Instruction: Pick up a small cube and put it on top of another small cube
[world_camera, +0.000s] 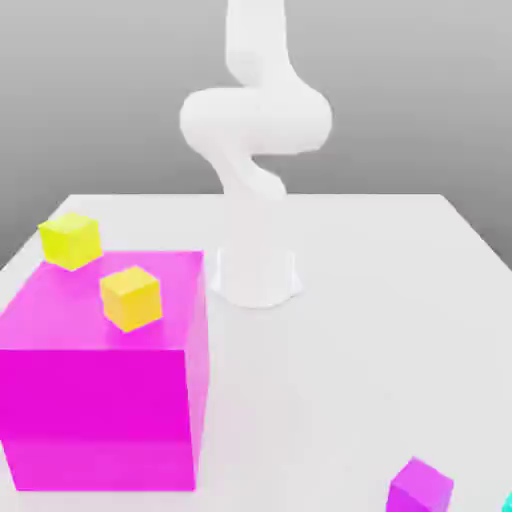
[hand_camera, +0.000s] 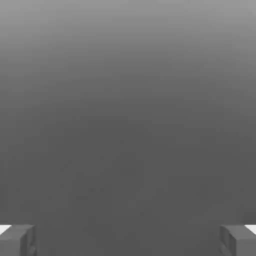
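A small yellow-orange cube (world_camera: 131, 297) rests on top of a large magenta block (world_camera: 100, 400) at the exterior view's left. A second small yellow cube (world_camera: 70, 240) sits at that block's far left corner; I cannot tell if it rests on the block or on the table behind it. A small magenta cube (world_camera: 420, 487) lies on the white table near the front right. In the hand view my gripper (hand_camera: 128, 242) is open, its grey fingertips (hand_camera: 17, 240) wide apart, with nothing between them and plain grey background beyond.
The white arm (world_camera: 255, 130) rises from its base (world_camera: 256, 275) at the middle of the table (world_camera: 380, 300) and leaves the frame at the top. A sliver of a cyan object (world_camera: 508, 502) shows at the front right corner.
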